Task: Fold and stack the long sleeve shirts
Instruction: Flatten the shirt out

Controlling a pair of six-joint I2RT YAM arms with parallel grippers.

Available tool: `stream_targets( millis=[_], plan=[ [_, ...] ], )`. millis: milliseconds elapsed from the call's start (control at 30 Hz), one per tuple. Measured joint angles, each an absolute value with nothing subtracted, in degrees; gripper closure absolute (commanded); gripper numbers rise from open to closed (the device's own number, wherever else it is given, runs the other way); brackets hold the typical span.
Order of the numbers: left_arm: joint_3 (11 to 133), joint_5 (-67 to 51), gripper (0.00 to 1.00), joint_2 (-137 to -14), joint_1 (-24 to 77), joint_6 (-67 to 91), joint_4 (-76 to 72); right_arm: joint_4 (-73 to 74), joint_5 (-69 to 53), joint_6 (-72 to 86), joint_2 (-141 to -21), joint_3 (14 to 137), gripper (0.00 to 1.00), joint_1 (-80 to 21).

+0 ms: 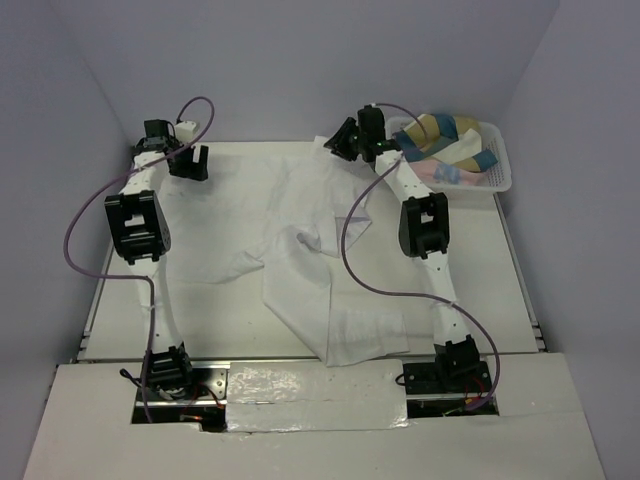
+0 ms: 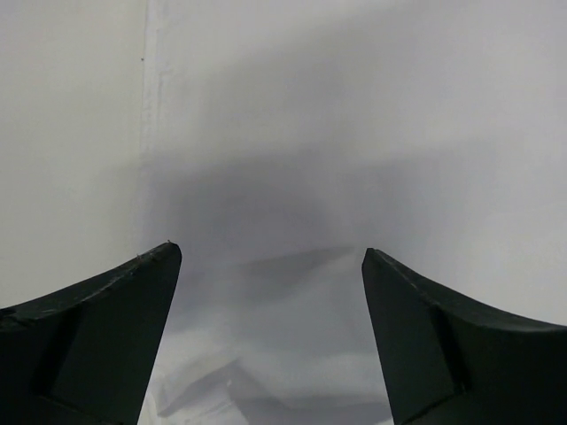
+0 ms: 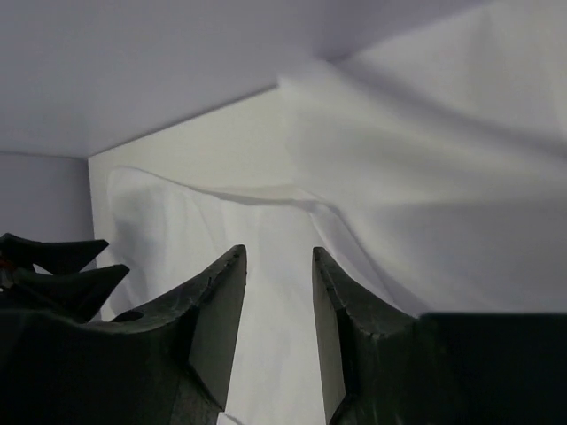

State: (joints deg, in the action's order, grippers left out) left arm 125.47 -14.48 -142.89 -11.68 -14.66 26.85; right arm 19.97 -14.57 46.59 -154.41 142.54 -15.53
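A white long sleeve shirt lies crumpled and partly spread over the middle of the white table, running from the far edge down almost to the near edge, with a sleeve trailing to the left. The left gripper hovers near the table's far left corner, just above the cloth; in its wrist view its fingers stand wide with nothing between them. The right gripper is at the far edge over the shirt's upper right corner. Its fingers stand narrowly apart, white cloth showing in the gap, and whether they pinch it I cannot tell. A white lattice basket sits in the far right corner, holding blue, yellow and pink cloths. Pale lilac walls close in the table on three sides. Purple cables loop along both arms, and silvery tape covers the strip between the two bases.
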Motion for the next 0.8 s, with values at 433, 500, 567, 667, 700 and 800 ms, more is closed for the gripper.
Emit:
stream_targets(
  millis=[433, 500, 567, 667, 700, 800],
  plan=[
    [108.6, -22.3, 0.09, -108.4, -13.7, -52.2, 39.8, 19.5, -14.2, 20.8, -112.6, 111.6, 0.21, -24.1],
    [97.4, -19.4, 0.09, -99.1, -16.0, -63.2, 43.5, 20.8, -15.1, 18.3, -101.8, 100.7, 0.20, -26.3],
    [83.5, -15.3, 0.07, -90.8, -19.2, -74.3, 45.0, 21.1, -15.4, 16.6, -91.6, 89.1, 0.20, -28.6],
    [65.6, -7.9, 0.05, -86.1, -22.6, -85.7, 44.6, 22.3, -15.1, 15.3, -82.0, 76.1, 0.19, -33.0],
    [60.8, -5.9, 0.05, -86.0, -22.8, -88.5, 44.2, 22.5, -15.1, 15.2, -80.2, 72.8, 0.19, -34.3],
    [52.8, -2.8, 0.05, -86.2, -21.8, -93.5, 42.6, 23.5, -15.0, 15.4, -76.9, 63.5, 0.19, -38.6]
  ],
)
